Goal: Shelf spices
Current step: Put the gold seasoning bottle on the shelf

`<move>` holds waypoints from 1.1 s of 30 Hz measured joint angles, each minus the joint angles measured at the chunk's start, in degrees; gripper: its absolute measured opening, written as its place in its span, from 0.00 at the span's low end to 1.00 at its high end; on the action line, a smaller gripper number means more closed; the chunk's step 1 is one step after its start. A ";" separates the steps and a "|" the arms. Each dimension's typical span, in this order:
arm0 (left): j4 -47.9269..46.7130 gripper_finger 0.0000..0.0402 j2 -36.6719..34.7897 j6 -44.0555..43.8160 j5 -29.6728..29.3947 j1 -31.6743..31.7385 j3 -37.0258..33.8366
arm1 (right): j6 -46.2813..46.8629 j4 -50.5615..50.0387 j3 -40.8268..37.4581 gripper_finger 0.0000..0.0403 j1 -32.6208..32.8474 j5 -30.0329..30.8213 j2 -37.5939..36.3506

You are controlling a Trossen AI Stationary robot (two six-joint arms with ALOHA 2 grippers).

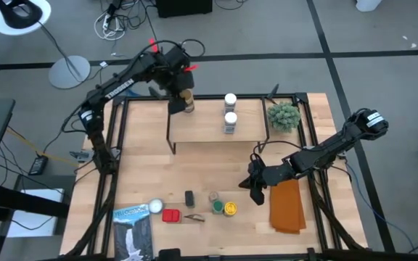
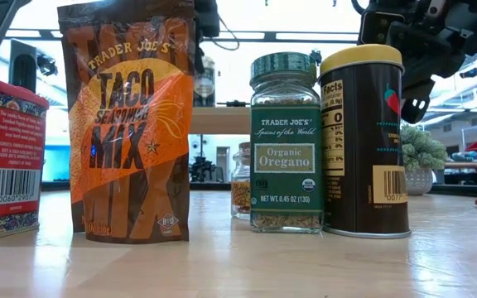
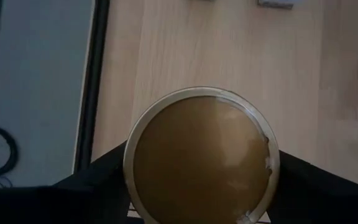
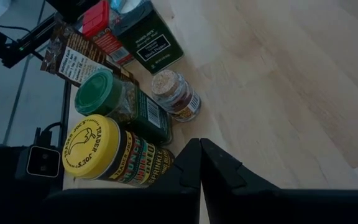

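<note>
My left tool grips a brown-lidded jar by its sides over the shelf. Glass likely: rigid, slick, breakable. Right tool pinched closed, empty, near the yellow-lidded tin.

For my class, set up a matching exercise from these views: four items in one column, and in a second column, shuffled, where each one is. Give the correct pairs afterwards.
Column one:
1. tan-lidded jar
2. two white-lidded jars
3. yellow-lidded tin
4. orange cloth

Column two:
A. flat on the tabletop, beside the right gripper
B. in the front row of spices, next to the green-lidded jar
C. in the left gripper, at the shelf's left end
D. standing mid-shelf, unheld

Pairs: 1-C, 2-D, 3-B, 4-A
</note>
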 joint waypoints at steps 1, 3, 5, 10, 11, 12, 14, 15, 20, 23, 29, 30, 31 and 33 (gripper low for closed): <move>0.10 0.71 0.51 0.60 0.45 0.09 0.00 | 0.01 0.15 0.00 0.02 0.02 0.00 0.00; 0.24 0.71 1.63 1.24 0.64 0.07 0.00 | 0.00 0.16 0.00 0.01 0.02 0.00 0.00; 0.14 0.71 2.84 1.99 0.79 0.00 0.00 | 0.00 0.20 0.00 0.01 0.00 0.00 0.00; 0.31 0.71 4.09 2.23 1.24 0.03 0.02 | 0.02 0.42 0.00 0.02 0.00 0.00 0.00; 0.40 0.71 4.11 2.34 1.24 0.05 0.02 | 0.02 0.52 0.00 0.02 0.01 0.00 0.00; 0.45 0.72 4.11 2.47 1.24 0.06 0.02 | 0.02 0.80 0.00 0.02 0.01 0.00 0.00; 0.61 0.73 4.13 2.43 1.12 0.03 0.02 | 0.02 1.12 0.00 0.02 0.01 0.00 0.00; 0.66 0.74 4.15 2.38 1.00 0.03 0.02 | 0.02 1.13 0.00 0.01 0.02 0.00 0.00; 0.68 0.76 4.22 2.28 -0.38 -0.10 0.02 | 0.02 1.30 0.00 0.01 0.02 0.00 0.00; 0.70 0.76 4.24 1.72 -1.21 -0.18 0.02 | 0.02 1.38 0.00 0.01 0.00 0.00 0.00; 0.70 0.76 4.24 0.35 -2.66 -0.18 0.02 | 0.02 1.41 0.00 0.01 0.00 0.00 0.00; 0.70 0.76 4.24 0.33 -2.68 -0.18 0.02 | 0.02 1.40 0.00 0.01 0.01 0.00 0.00; 0.72 0.76 4.24 0.31 -2.74 -0.18 0.02 | 0.02 1.41 0.00 0.01 0.01 0.00 0.00; 0.73 0.76 4.24 0.31 -2.79 -0.18 0.02 | 0.00 1.38 0.00 0.01 0.01 0.00 0.00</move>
